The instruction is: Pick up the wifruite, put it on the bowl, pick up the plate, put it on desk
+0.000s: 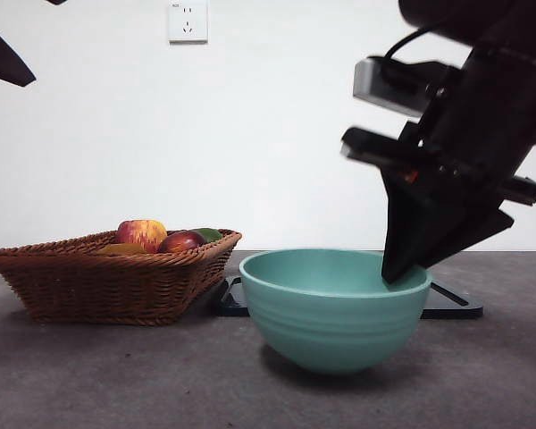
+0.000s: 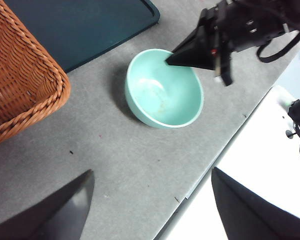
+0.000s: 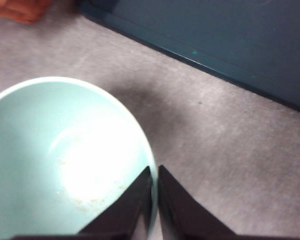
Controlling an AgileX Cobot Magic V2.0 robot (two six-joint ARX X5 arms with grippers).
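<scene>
The right gripper (image 3: 154,187) has its two jaws pressed nearly together on the rim of the bowl (image 3: 65,165), one jaw inside and one outside, so the thin wall is pinched between them; I judge this a grip meant to hold or shift the bowl, though the task asks for fruit to go into it. The bowl is empty, showing only a pale glare and faint specks on its bottom. From the front, the right arm slants down from the upper corner, its tip meeting the right-side rim. The bowl is held tilted a little above the desk (image 1: 71,375) just before a dark tray (image 1: 451,304). An ochre fruit shows in the basket (image 1: 107,281), which also holds an apple (image 1: 141,234) and darker fruit. The left gripper (image 2: 150,210) hangs high with jaws wide, holding nothing.
</scene>
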